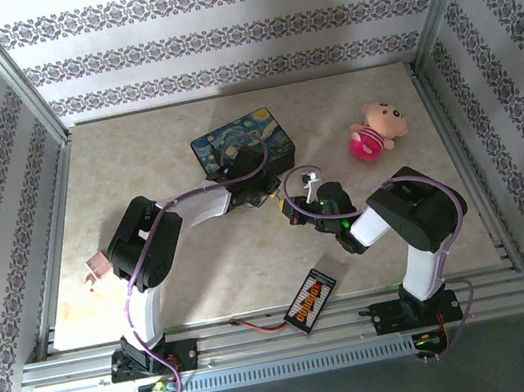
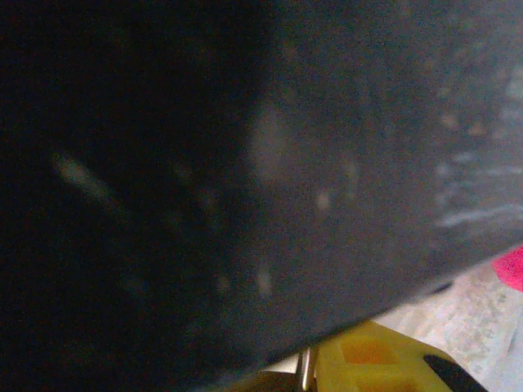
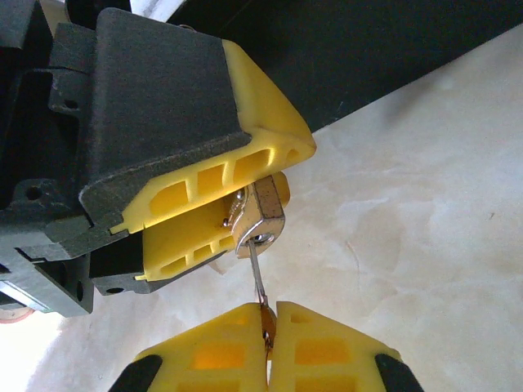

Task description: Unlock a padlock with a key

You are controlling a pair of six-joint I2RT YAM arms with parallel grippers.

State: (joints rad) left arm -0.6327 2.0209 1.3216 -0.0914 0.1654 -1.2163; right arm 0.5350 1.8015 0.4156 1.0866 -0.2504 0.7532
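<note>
Your left gripper, part-closed, clamps the small brass padlock beside the dark-blue painted box. Your right gripper — fully closed — pinches the thin grey metal key.

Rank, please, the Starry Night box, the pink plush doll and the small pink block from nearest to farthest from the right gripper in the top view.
From the right gripper:
1. Starry Night box, just beyond it, up-left.
2. Pink plush doll, far right.
3. Small pink block, left table edge.

no legible text, no readable labels
</note>
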